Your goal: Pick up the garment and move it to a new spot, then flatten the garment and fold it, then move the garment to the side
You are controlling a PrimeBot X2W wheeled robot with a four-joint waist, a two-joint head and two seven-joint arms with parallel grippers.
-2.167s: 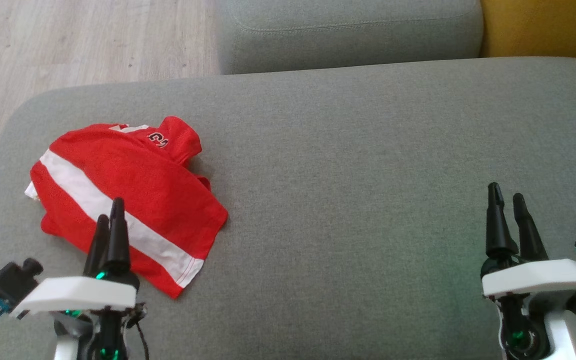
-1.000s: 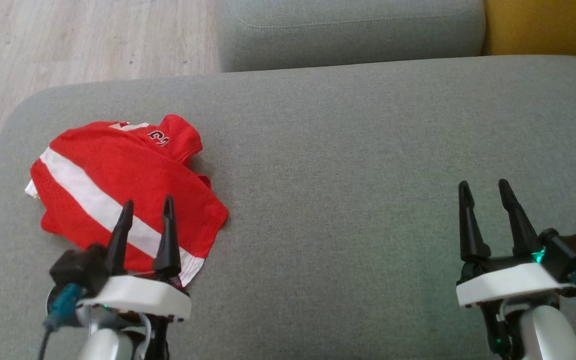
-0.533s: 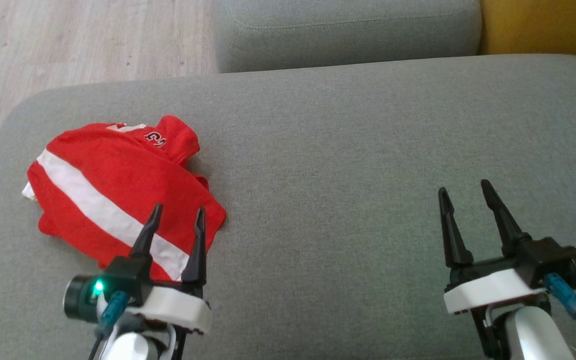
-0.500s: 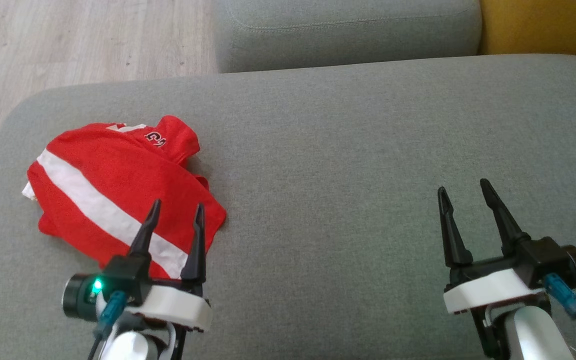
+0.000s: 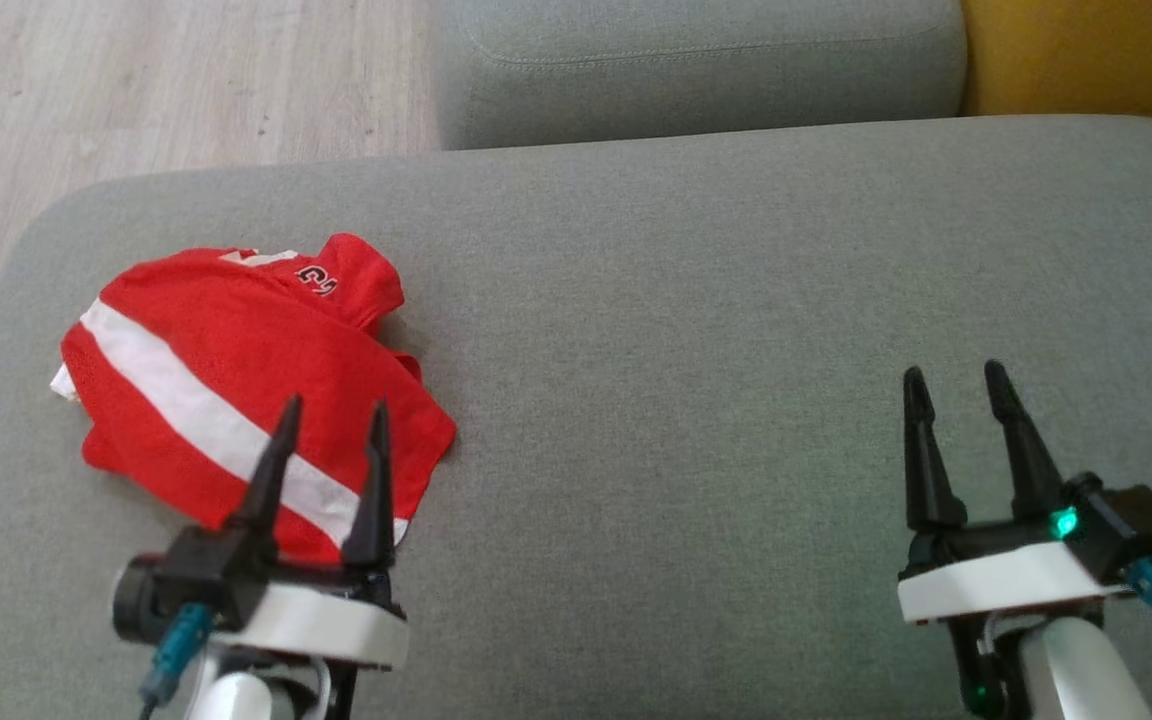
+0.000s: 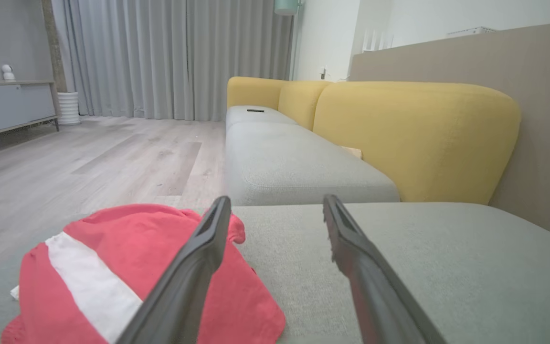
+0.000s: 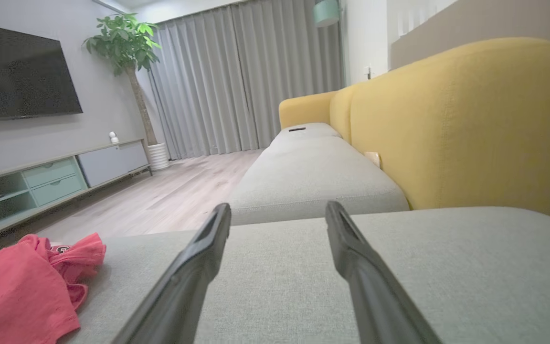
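The red-and-white jersey (image 5: 236,360) lies on the grey sofa cushion (image 5: 686,300), just ahead and left of the left hand (image 5: 335,403), whose fingers are spread. The right hand (image 5: 954,370), likewise spread, sits well apart.

The grey cushion (image 5: 696,300) lies open from the garment (image 5: 236,370) at its left end across to its right side, giving free passage over the middle. The left hand (image 5: 335,403) hangs, jaws spread, over the garment's near edge; the right hand (image 5: 954,369), also spread, hangs well apart over plain cushion. Past the far edge stand a second seat (image 5: 696,70) and a yellow backrest (image 5: 1086,50), with floor (image 5: 136,90) at far left.
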